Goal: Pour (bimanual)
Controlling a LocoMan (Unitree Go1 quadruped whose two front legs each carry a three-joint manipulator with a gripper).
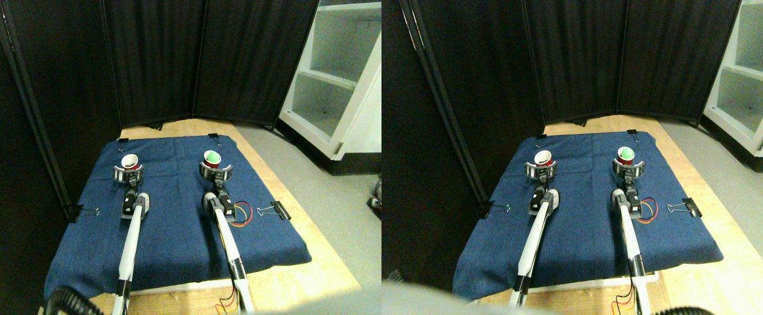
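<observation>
In the centre of the frame, on a blue cloth [178,230], two robot arms each reached to a cup.

The left gripper [128,173] was closed round a red cup [130,161]; the right gripper [216,171] was closed round a green cup [212,157]. Both cups stood upright and well apart, so pouring seemingly had not begun.

Two pale manipulators reach over a blue cloth [178,230] on a wooden bench [303,275], the left gripper [129,173] around a red cup [130,161], the right gripper [215,170] around a green cup [213,157].
</observation>
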